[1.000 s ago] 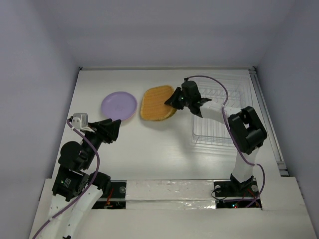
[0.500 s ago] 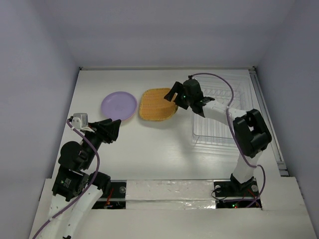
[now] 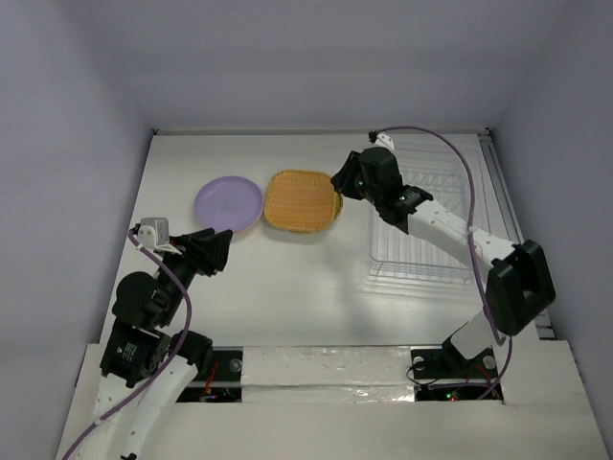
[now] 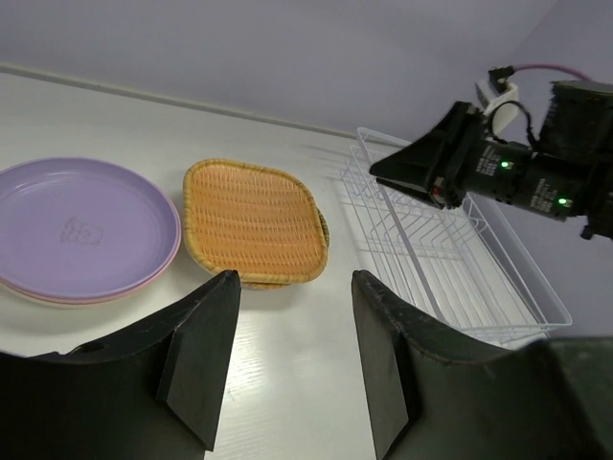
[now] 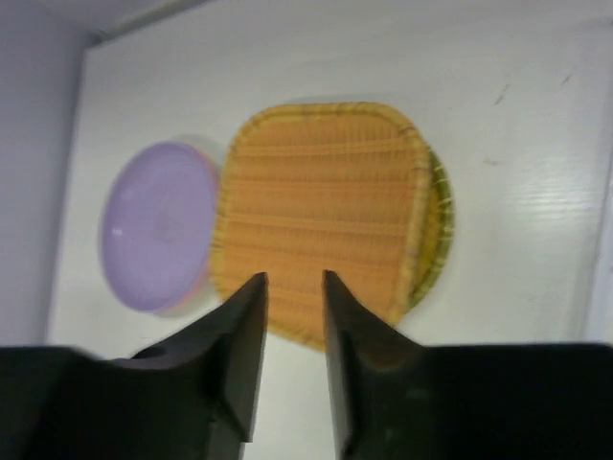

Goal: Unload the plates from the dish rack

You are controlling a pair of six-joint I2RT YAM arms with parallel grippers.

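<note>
The squarish orange woven plate (image 3: 304, 200) (image 4: 254, 222) (image 5: 321, 201) lies flat on a round plate whose greenish rim (image 5: 439, 230) shows at its right side. To its left a lavender plate (image 3: 228, 203) (image 4: 81, 230) (image 5: 158, 225) rests on a pink one (image 4: 168, 264). The wire dish rack (image 3: 421, 273) (image 4: 407, 251) stands at the right with no plates showing in it. My right gripper (image 3: 337, 182) (image 5: 292, 278) hovers by the orange plate's far-right corner, open and holding nothing. Near the front left, my left gripper (image 3: 218, 251) (image 4: 292, 278) is open over bare table.
White walls close in the table at the back and both sides. The right arm (image 3: 450, 230) stretches over the rack's left part. A purple cable (image 3: 460, 168) loops above the right arm. Bare white tabletop (image 3: 297, 287) lies between the plates and the arm bases.
My right gripper opened and let go of the orange woven plate, which settled flat on the stack. The gripper then drew back and up toward the rack. The left arm stayed still.
</note>
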